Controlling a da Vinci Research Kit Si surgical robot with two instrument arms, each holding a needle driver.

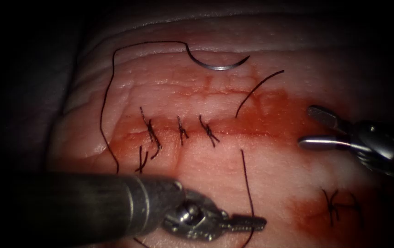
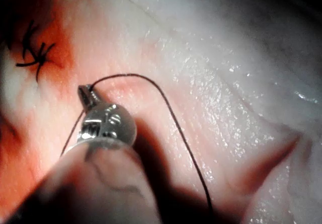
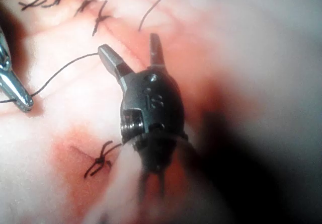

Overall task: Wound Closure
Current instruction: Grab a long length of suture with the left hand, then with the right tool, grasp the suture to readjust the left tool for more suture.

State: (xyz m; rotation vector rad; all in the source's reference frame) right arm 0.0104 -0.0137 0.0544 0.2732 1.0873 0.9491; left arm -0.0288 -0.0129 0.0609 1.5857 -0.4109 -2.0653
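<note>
Dark surroundings frame the tissue (image 1: 298,183), wet with red fluid (image 1: 270,121) along the cut (image 1: 252,128), which runs across mid-frame. Left tool (image 1: 247,223) lies at the lower edge, its jaws together on the thread (image 1: 247,183), though the grip itself is hard to make out. Right tool (image 1: 314,128) sits at the right edge, jaws apart and holding nothing. That thread loops up the left side to the needle (image 1: 217,66), lying free on the tissue at upper centre, above the cut. Three stitches (image 1: 181,131) cross the cut left of centre.
</note>
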